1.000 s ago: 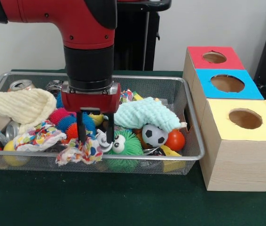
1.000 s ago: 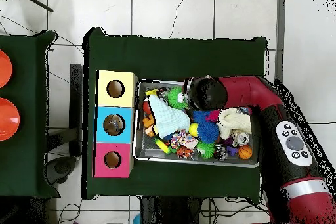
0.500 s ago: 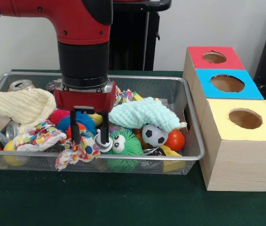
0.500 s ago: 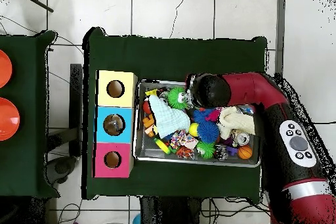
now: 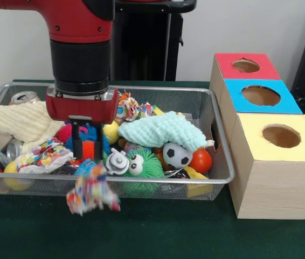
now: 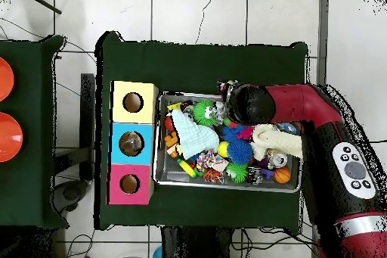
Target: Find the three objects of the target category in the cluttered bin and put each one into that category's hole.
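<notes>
Green cloth covers the desk; over the wire mesh bin the gripper is clamped on a multicoloured patterned rag dangling outside its front rim

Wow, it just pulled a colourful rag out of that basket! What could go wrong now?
1. The patterned cloth dangles loosely below the tool, beyond the near rim of the bin. If the grip is thin, it may slip onto the table.
2. Its hanging tail could snag on the wire rim as the arm moves.
3. A floppy cloth might drape over a box hole instead of dropping in.
</notes>
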